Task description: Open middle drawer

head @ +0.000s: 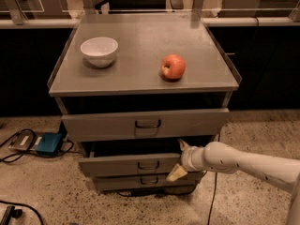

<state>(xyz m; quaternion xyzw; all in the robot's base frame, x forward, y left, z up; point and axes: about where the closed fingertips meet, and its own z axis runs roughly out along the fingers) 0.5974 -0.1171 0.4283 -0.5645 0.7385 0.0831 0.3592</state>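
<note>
A low grey metal bench (140,81) with a raised rim stands on a speckled stone floor (56,191). On its top, a small white ceramic bowl (99,51) sits toward the left. A red-and-yellow apple (173,67) rests to the right of centre, well apart from the bowl.

Three grey drawer fronts are stacked under the bench top, each with a small dark loop handle at its centre. The widest, tallest grey top drawer (103,124) juts forward, with a dark gap between it and the bench top. The middle drawer (117,165), the middle-sized grey metal front, sits just below it. A dark slot shows above the middle drawer's upper edge, and it seems to stand slightly forward of the narrowest grey bottom drawer (117,183), though the high angle makes that hard to judge.

A smooth cream-white robot arm (248,162) reaches in from the right edge and ends at the right end of the middle drawer. The hand (177,159) is there, right of the drawer's handle. Its two pale fingers are apart: one points up past the drawer's upper edge and the other (176,173) lies over the lower right corner of the front. Whether they press on the metal cannot be told.

On the floor left of the bench lies a small blue box (48,143) with dark cables (14,150) running from it.
</note>
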